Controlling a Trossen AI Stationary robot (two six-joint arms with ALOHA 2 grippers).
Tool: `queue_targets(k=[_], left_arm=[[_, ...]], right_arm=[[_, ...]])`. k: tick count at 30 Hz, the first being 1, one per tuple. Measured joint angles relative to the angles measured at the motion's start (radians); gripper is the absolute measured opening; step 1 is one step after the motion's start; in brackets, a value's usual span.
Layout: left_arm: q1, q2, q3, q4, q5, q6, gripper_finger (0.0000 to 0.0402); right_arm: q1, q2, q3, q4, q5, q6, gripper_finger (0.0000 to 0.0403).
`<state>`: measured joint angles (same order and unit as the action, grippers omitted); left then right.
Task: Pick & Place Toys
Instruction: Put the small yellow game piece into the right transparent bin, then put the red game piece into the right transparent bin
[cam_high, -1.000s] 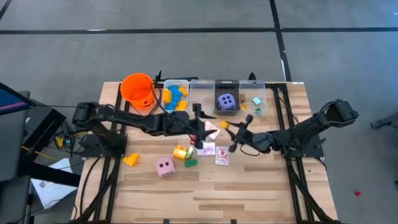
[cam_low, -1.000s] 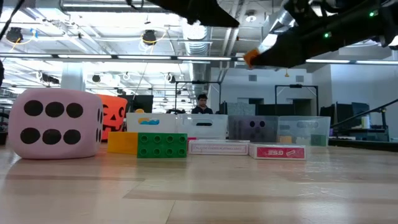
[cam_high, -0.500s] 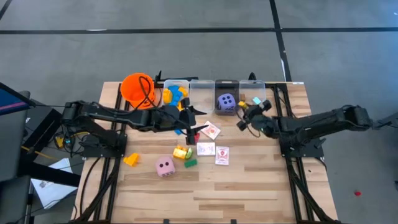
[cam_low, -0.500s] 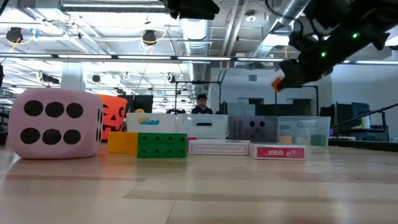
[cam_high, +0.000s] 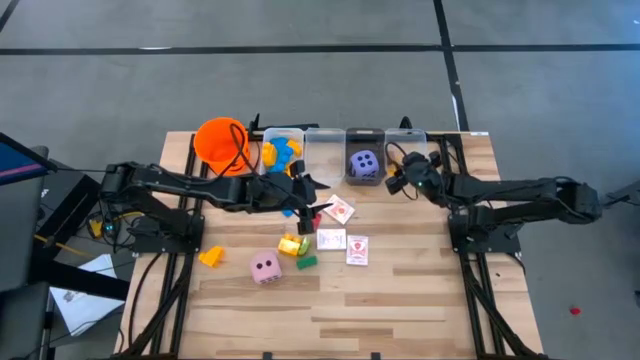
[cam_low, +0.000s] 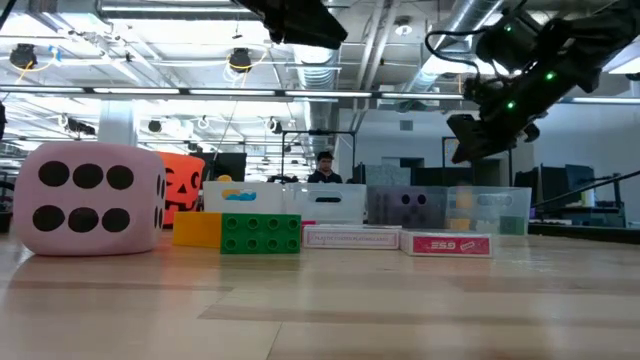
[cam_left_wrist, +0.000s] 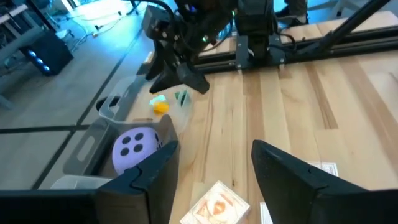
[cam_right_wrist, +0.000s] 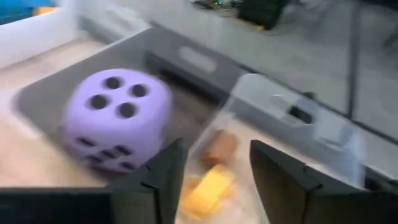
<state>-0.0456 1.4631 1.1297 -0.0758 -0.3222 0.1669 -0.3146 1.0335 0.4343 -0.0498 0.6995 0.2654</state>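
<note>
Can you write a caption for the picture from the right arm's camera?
Purple dice in its bin, yellow block in the next.

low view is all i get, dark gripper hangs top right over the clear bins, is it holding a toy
Observer: No. The right wrist view shows the right gripper open, with a small yellow plastic block lying in the clear rectangular end bin beneath it.
Operator: which arm is the one at top centre
Observer: The left gripper; the high view puts it over the table beside the pink-and-white card.
Operator: anything in its fingers
Observer: Its wrist view shows nothing between them.
</note>
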Motion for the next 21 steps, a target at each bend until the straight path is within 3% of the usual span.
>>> queue_targets(k=[7,13,18,21], left_arm=[[0.000,0.000,0.000,-0.004,0.011,-0.003,0.0187],[0.000,0.000,0.000,-0.018,0.047,-0.074,0.0191],[-0.002,0.000,0.000,-0.075,0.048,-0.115,0.0203],[-0.002,0.000,0.000,-0.120,0.013,-0.223,0.0217]], right_arm=[[0.028,0.000,0.000,0.030,-0.175,-0.010,0.0244],[0.182,0.014,0.000,0.113,-0.371,-0.061,0.0254],[0.342,0.055,0.000,0.218,-0.390,-0.130,0.0255],[0.402,0.094,0.000,0.298,-0.388,-0.132,0.0255]])
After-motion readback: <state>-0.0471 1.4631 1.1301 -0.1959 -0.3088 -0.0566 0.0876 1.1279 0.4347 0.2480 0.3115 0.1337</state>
